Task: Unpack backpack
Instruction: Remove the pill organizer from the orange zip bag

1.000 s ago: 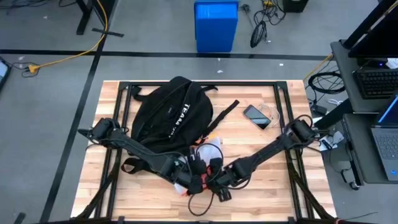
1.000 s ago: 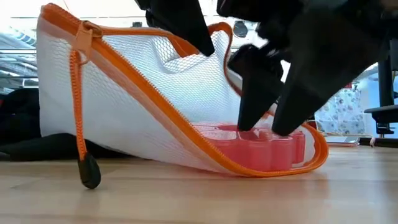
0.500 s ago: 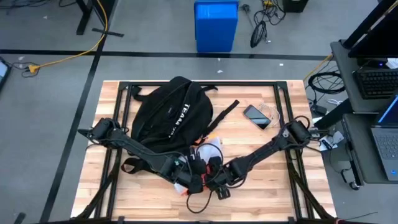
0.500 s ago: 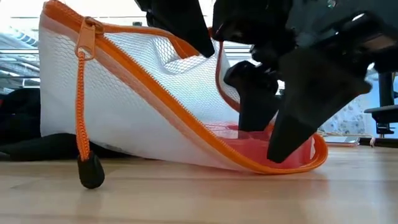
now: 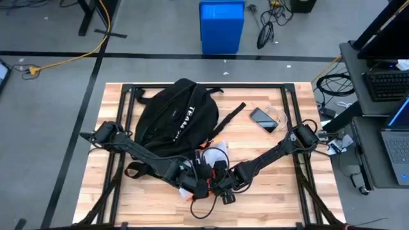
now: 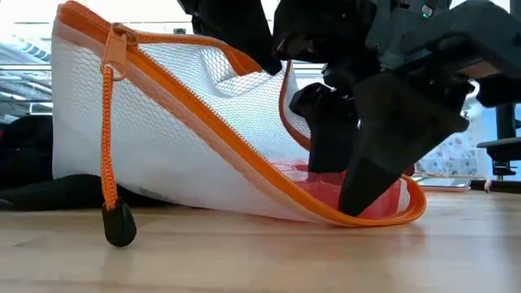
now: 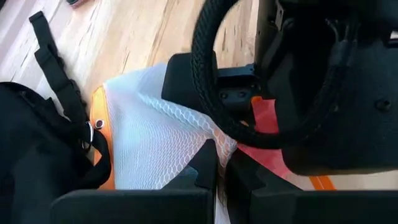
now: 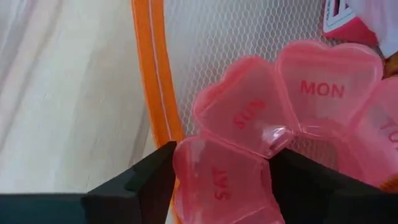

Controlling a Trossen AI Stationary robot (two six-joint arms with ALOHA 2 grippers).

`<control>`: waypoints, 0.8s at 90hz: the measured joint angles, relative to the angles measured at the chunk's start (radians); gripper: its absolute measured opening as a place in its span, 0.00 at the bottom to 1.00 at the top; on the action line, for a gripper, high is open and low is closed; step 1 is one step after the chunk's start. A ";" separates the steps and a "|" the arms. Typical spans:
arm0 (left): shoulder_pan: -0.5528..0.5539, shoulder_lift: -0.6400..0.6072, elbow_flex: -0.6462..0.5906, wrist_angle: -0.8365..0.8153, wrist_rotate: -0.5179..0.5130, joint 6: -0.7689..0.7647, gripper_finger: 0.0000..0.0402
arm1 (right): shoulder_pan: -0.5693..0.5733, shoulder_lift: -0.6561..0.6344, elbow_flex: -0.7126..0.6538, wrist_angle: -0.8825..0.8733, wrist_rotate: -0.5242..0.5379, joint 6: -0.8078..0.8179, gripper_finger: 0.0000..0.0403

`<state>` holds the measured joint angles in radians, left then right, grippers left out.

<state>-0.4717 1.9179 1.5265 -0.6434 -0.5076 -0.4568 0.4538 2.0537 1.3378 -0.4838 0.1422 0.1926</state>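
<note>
White mesh pouch [image 6: 187, 138] held up, pinched by left gripper [image 7: 217, 165]; right gripper [image 8: 217, 171], fingers apart, straddles the pink pillbox [image 8: 273, 124], needing to close, then lift it out.

The high view looks straight down over the whole pale wooden table [image 5: 268, 185]. The low view sits at tabletop level, close against the white mesh orange-zippered pouch [image 6: 163, 163]; both wrist views share it.

1. A lab or workshop is shown: a wooden table [image 5: 160, 198] in a black metal frame is set on a grey floor [image 5: 51, 128].
2. Loose cables [image 5: 70, 54] are seen on the far floor, beside a blue bin [image 5: 222, 25].
3. A desk with a keyboard [image 5: 388, 83] and laptop [image 5: 399, 144] is placed at the right.
</note>
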 joint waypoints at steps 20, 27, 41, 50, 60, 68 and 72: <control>0.000 0.000 0.000 0.002 0.003 0.001 0.00 | -0.001 -0.007 0.005 -0.013 -0.007 -0.014 0.50; 0.000 0.000 0.000 0.002 0.003 0.001 0.00 | 0.001 -0.006 0.017 -0.024 -0.011 -0.019 0.47; 0.000 0.000 0.000 0.002 0.003 0.002 0.00 | 0.006 -0.002 0.054 -0.072 -0.019 -0.020 0.45; 0.000 0.000 0.000 0.002 0.003 0.002 0.00 | 0.019 0.001 0.075 -0.101 -0.020 -0.020 0.47; 0.000 0.000 0.000 0.002 0.004 0.002 0.00 | 0.037 0.003 0.108 -0.133 -0.024 -0.020 0.47; -0.001 0.000 0.000 0.002 0.004 0.002 0.00 | 0.049 0.003 0.131 -0.151 -0.024 -0.020 0.47; -0.001 0.000 0.000 0.001 0.004 0.002 0.00 | 0.055 0.003 0.140 -0.166 -0.024 -0.020 0.47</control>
<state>-0.4725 1.9182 1.5265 -0.6420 -0.5037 -0.4553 0.5091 2.0563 1.4782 -0.6500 0.1181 0.1725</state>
